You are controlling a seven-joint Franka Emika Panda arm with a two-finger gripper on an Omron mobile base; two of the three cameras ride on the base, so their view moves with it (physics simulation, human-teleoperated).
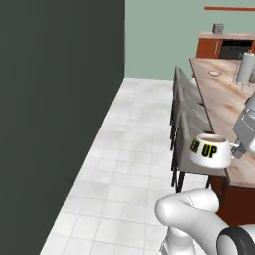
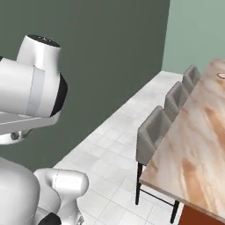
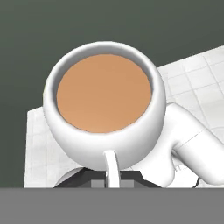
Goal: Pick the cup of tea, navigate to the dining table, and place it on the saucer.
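Cup of tea (image 1: 211, 151), carried stage: pinched by its handle in the gripper (image 1: 238, 149) beside the dining table (image 1: 224, 107); approach to the far saucer (image 1: 214, 73) is judged outstanding.

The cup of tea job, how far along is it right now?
Picking looks done: the claw is shut on the handle of the squat white cup of brown tea, carrying it in the air. Navigation is in hand: the cup hangs by the near edge of the long beige marble-topped dining table. Left: reaching the small round red-rimmed saucer at the table's far end and setting the cup on it.
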